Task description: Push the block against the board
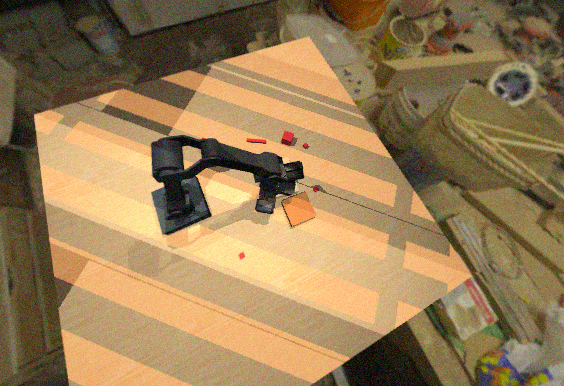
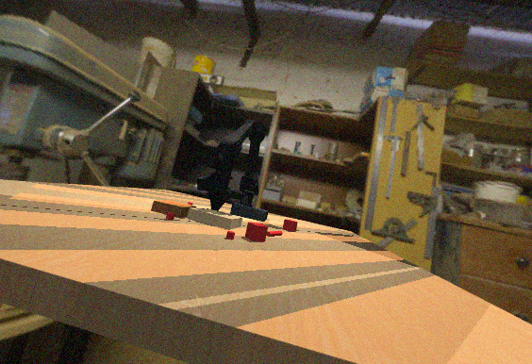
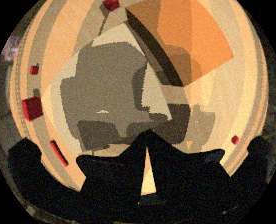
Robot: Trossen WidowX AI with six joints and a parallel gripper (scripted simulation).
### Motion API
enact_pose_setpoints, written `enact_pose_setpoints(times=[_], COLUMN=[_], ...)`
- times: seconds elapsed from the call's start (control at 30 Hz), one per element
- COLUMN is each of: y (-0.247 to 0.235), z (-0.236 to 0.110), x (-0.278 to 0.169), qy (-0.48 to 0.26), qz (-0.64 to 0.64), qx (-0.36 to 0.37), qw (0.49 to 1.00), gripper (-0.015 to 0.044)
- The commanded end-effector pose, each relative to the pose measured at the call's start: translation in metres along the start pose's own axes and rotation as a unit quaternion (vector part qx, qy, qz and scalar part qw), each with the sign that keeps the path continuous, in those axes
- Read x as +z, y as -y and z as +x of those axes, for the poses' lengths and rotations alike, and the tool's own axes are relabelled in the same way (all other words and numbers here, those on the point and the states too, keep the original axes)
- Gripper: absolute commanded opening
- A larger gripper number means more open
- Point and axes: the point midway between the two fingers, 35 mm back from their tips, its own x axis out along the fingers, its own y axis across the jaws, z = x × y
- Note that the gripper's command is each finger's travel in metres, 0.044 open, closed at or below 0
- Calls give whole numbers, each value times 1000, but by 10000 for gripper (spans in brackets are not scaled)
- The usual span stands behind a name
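Note:
The square block [image 1: 298, 208] [image 2: 171, 207] [image 3: 189, 32] is a flat orange-brown tile lying on the striped table [image 1: 150, 312]. The board [image 2: 214, 219] is a long pale grey slab. In the exterior view its end lies close to the block, and I cannot tell if they touch. I cannot make the board out in the top view, where the arm covers that area. My gripper [image 1: 265, 206] [image 2: 219, 205] [image 3: 146, 132] is shut and empty. It sits low over the table, just left of the block, with a small gap between them.
Small red pieces lie scattered: a cube [image 1: 287, 137] [image 2: 256, 231], a thin bar [image 1: 256, 140], and bits [image 1: 316, 189] [image 1: 241, 255]. The arm's base [image 1: 180, 207] stands left of the gripper. Workshop clutter surrounds the table beyond its edges.

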Motion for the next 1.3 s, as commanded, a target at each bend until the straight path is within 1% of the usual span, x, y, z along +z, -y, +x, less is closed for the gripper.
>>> enact_pose_setpoints(times=[0.0,1.13,1.2,1.27], y=[-1,1,-1,-1], z=[3,7,-6,-36], x=[3,-48,-42,-41], qy=[-1,-3,-1,-2], qz=[-3,-2,-5,-3], qx=[-1,-1,-2,-1], qw=[1000,1000,1000,1000], gripper=[0,0,0,0])
